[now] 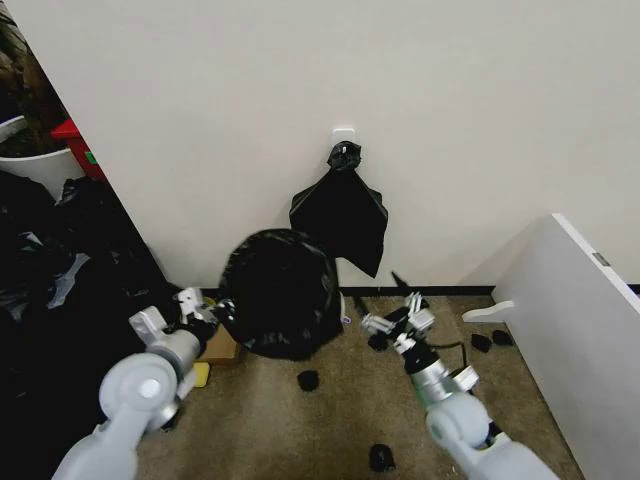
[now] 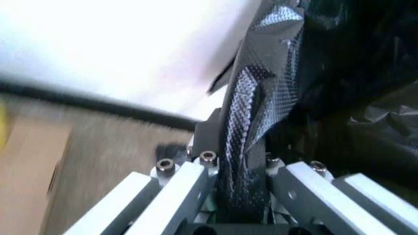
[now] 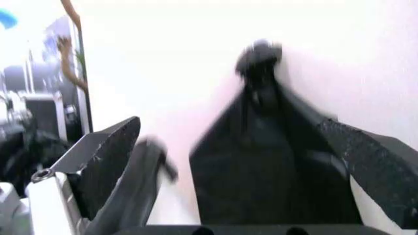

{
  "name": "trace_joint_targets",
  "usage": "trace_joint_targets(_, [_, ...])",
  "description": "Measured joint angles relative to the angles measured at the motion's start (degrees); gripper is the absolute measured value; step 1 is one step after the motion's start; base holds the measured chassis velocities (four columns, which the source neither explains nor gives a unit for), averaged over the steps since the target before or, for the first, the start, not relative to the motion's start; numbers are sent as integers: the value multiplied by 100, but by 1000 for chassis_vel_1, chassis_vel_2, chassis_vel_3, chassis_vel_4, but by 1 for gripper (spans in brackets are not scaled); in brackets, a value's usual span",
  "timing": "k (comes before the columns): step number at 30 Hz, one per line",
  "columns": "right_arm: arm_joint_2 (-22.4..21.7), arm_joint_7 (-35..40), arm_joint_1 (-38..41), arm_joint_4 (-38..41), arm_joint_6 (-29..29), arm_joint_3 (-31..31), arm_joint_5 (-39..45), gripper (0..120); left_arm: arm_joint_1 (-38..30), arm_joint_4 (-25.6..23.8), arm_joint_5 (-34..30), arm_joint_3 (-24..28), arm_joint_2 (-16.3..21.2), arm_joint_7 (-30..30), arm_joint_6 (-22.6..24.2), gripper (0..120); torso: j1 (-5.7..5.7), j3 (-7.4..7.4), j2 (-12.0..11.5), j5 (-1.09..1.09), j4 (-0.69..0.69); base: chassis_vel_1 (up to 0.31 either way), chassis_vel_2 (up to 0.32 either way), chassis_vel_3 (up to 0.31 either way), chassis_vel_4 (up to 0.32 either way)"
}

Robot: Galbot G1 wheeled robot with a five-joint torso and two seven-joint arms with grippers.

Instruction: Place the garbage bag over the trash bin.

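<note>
The garbage bag (image 1: 278,292) is seen in the head view as a rounded black mass standing on the carpet (image 1: 330,420) near the foot of the wall (image 1: 300,90), draped so fully over what it covers that the trash bin cannot be made out beneath it; the left gripper (image 1: 205,310) is held at the bag's left side, and in the left wrist view its fingers (image 2: 186,183) are closed on a fold of the glossy black plastic (image 2: 255,122), which is pulled up between them; the right gripper (image 1: 395,318) is held apart from the bag, to its right and well above the carpet, with its jaws spread wide and nothing between them, as the right wrist view shows (image 3: 248,186); a knot-topped bunch of black bags (image 1: 342,205) is hung on the wall behind and above the garbage bag; a heap of black plastic sheeting (image 1: 60,290) is piled along the left edge of the carpet; a small cardboard box (image 1: 222,345) is set just beside the bag's lower left, and several small black scraps (image 1: 308,380) are scattered over the carpet in front; a white panel (image 1: 570,330) is stood at the right edge.
</note>
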Motion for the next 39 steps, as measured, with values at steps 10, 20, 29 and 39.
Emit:
trace_joint_targets(10, [-330, -1694, 294, -461, 110, 246, 51, 100, -286, 1442, 1353, 82, 487, 3550, -1793, 1, 0, 0, 0, 0, -2, 0, 0, 0, 0])
trace_joint_targets(20, [-223, -1746, 403, -651, 185, -104, -339, 100, -525, 2075, 1828, 98, 480, 4614, -2564, 1, 0, 0, 0, 2, 0, 0, 0, 0, 0])
trace_joint_targets(29, [-179, -1172, 427, -531, 64, -506, -573, 100, -538, 2090, 1861, 112, 392, 4686, -2631, 1, 0, 0, 0, 2, 0, 0, 0, 0, 0])
trace_joint_targets(39, [-122, -153, 549, -635, -277, -607, -1148, 100, -490, 2047, 1893, 40, 365, 5052, -2721, 1, 0, 0, 0, 2, 0, 0, 0, 0, 0])
